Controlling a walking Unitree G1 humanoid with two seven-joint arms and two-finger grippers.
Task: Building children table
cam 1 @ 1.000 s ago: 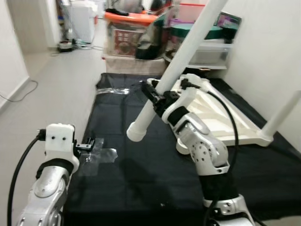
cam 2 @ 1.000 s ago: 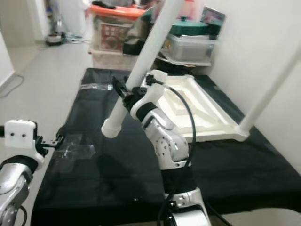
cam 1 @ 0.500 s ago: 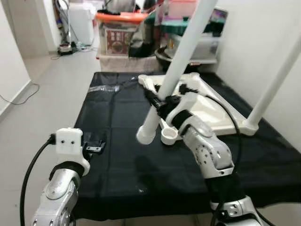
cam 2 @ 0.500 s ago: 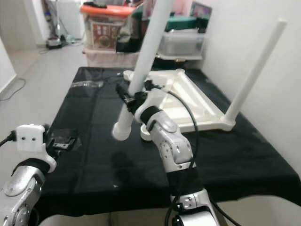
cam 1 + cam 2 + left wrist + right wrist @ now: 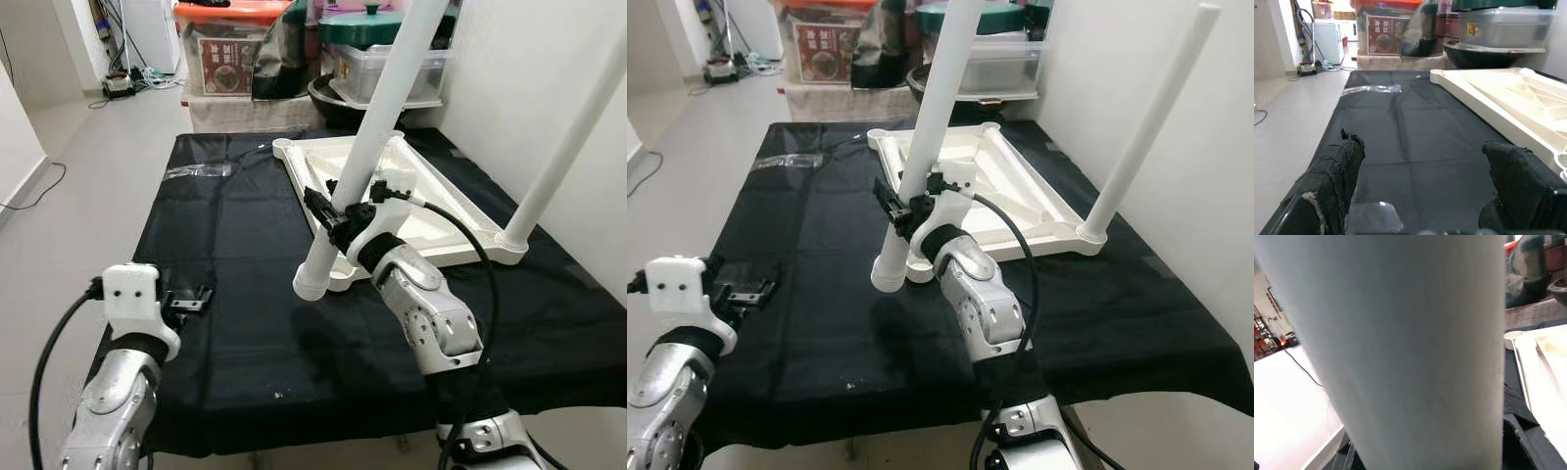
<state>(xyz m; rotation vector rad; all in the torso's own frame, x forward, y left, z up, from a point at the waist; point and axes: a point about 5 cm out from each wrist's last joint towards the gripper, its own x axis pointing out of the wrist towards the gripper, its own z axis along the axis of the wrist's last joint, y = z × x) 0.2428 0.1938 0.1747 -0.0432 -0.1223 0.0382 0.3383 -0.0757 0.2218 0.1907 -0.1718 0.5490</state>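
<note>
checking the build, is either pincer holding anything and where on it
The right pincer grips a white table leg on its lower part, above the open bottom end. The left pincer is open and holds nothing.

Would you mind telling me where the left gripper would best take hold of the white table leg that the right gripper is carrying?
I would grip the white table leg on its bare round shaft above the right gripper, coming from the robot's left with fingers across the shaft. It leans up and away, so that side is free; its lower end must stay clear for the tabletop socket. The left gripper is open.
</note>
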